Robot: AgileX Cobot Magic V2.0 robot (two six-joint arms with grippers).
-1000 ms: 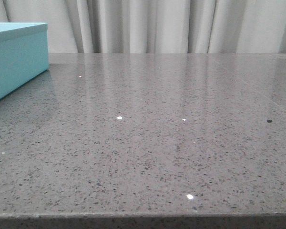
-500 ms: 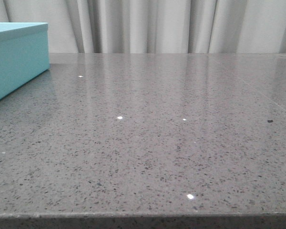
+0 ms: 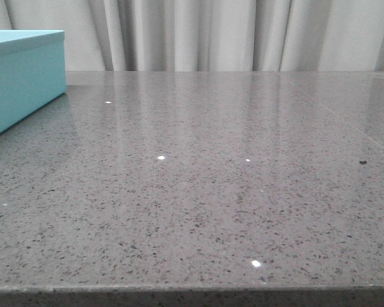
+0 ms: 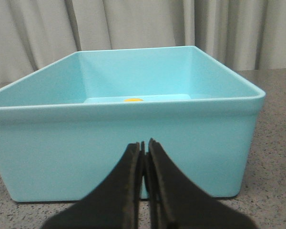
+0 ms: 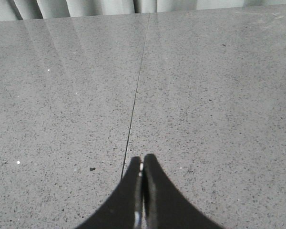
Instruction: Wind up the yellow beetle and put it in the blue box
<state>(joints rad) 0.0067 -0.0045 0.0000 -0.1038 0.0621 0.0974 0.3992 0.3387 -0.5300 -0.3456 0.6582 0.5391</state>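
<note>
Front view unchanged across the last second: grey speckled bench (image 3: 230, 192) with nothing standing on its visible part, blue box (image 3: 22, 77) at the far left edge, same place throughout. No arm enters that view. Left hand (image 4: 144, 155) clenched, holding nothing, hovering just outside the box's near wall. A small yellow patch, likely the yellow beetle (image 4: 133, 100), shows low inside the box near the far wall; too little is visible to confirm. Right hand (image 5: 142, 169) also clenched and holding nothing, above bare bench. Judgement: with nothing moving and the toy apparently in the box, storage looks complete; winding cannot be verified.
</note>
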